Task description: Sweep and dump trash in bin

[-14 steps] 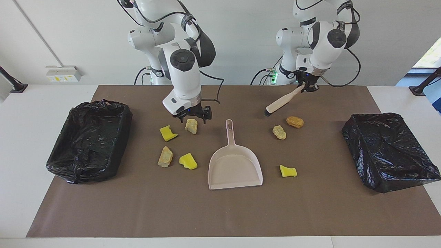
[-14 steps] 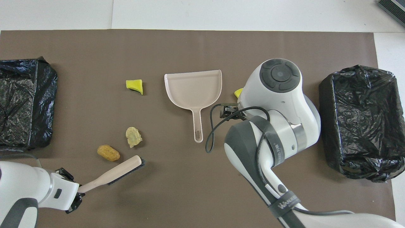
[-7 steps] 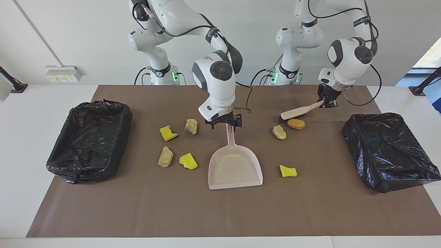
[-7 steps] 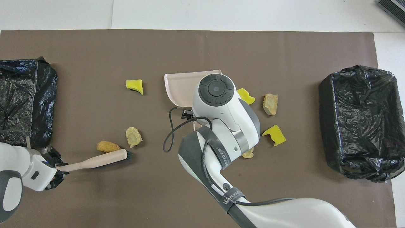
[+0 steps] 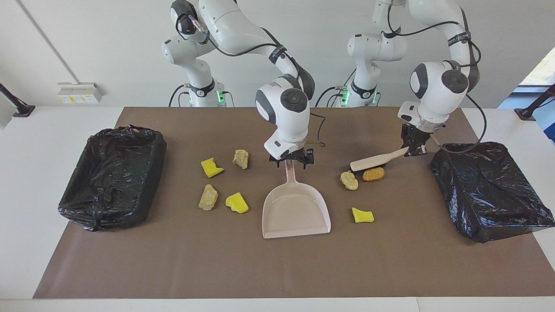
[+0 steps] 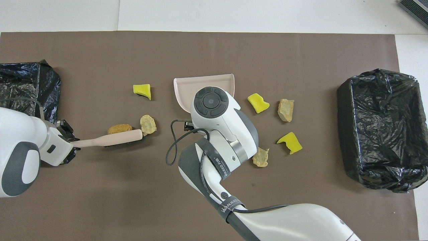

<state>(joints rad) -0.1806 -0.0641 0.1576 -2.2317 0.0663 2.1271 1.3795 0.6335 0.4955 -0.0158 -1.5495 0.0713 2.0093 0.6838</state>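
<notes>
The left gripper (image 5: pixel 414 146) is clamped on the thin end of the brush (image 5: pixel 375 161), whose bristle head rests on the brown mat (image 5: pixel 277 268) against the orange-brown oval lump (image 5: pixel 373 174) with a beige rock-like lump (image 5: pixel 349 180) just beside it, toward the dustpan (image 5: pixel 295 211). The right gripper (image 5: pixel 291 161) hangs with its fingers spread wide on either side of the dustpan's handle, not yet closed on it as far as the facing view shows. The step in hand looks like a first sweep paired with securing the pan. To do it well, the right gripper should settle low on the handle and close firmly, keeping the pan's open lip flat on the mat so scraps ride in rather than slip under. The brush should stay pressed down and move in one steady stroke toward the pan mouth, herding both lumps together; the rounded oval one may roll off sideways if pushed off-centre. The rest of the trash lies scattered: a yellow sponge chunk (image 5: pixel 362 215) beside the pan toward the left arm's end, and two yellow chunks (image 5: pixel 211 167) (image 5: pixel 236 203) plus two beige lumps (image 5: pixel 240 158) (image 5: pixel 208 197) toward the right arm's end. A black-lined bin (image 5: pixel 488 190) (image 5: pixel 113 175) waits at each end of the table.
</notes>
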